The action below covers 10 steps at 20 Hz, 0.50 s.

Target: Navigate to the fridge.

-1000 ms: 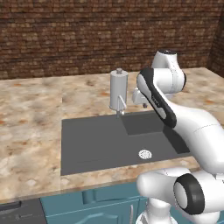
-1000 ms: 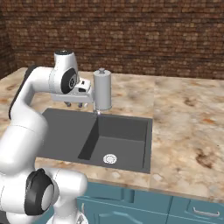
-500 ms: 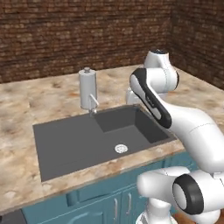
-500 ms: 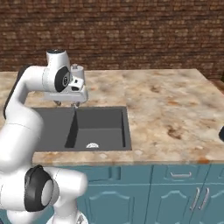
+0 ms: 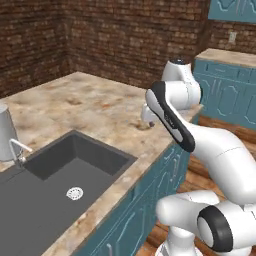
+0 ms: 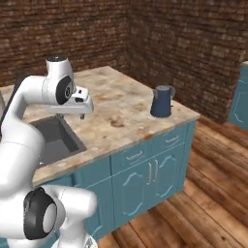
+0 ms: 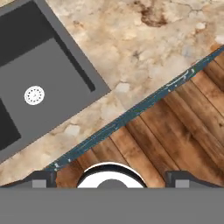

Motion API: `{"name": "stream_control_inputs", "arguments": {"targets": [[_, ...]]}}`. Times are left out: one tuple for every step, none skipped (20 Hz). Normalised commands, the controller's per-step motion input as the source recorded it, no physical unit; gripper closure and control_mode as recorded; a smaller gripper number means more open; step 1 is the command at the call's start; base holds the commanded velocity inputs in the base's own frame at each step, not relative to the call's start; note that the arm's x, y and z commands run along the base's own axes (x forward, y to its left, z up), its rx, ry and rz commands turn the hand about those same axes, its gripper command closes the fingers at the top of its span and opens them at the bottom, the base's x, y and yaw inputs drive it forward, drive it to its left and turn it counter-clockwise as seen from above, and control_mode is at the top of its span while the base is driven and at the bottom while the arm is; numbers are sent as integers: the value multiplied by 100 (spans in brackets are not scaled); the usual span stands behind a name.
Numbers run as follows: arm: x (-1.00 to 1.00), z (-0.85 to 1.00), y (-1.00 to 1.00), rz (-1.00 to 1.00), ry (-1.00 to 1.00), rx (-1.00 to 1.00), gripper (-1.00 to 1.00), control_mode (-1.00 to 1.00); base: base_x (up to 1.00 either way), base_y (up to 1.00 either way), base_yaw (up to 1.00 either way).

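Observation:
The fridge is out of view. My gripper [image 6: 82, 115] hangs over the marbled counter [image 6: 123, 104] just right of the sink [image 5: 75, 165], held close in front of the arm. In the hand view the gripper [image 7: 111, 177] points down at the counter's front edge [image 7: 131, 114], and its two fingertips [image 7: 43, 177] stand far apart with nothing between them, so it is open. From the left base view the gripper [image 5: 146, 119] is mostly covered by the arm.
A dark blue kettle [image 6: 161, 101] stands near the counter's right end. A grey faucet [image 5: 11, 140] rises behind the sink. Teal cabinets [image 6: 155, 172] sit under the counter, wooden floor [image 6: 203, 203] lies to the right, and brick walls [image 6: 193, 43] close the corner. Another teal counter unit [image 5: 227, 85] stands further off.
The whole picture has shifted: the base has turned right, so the sink slid left and the kettle, the counter's end and the wooden floor came into view. The arm keeps its pose.

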Motion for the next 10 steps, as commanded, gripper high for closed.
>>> {"name": "stream_control_inputs", "arguments": {"targets": [[0,0,0,0,0,0,-100,100,-2,0,-83],[0,0,0,0,0,0,-100,100,0,0,-83],[0,0,0,0,0,0,-100,100,0,0,-84],[0,0,0,0,0,0,-100,100,0,-4,-83],[0,0,0,0,0,0,-100,100,0,0,-81],[0,0,0,0,0,0,-100,100,0,0,-81],[0,0,0,0,0,0,-100,100,0,0,-81],[0,0,0,0,0,0,-100,100,0,0,-80],[0,0,0,0,0,0,-100,100,0,0,-79],[0,0,0,0,0,0,-100,100,0,0,-79]]}}
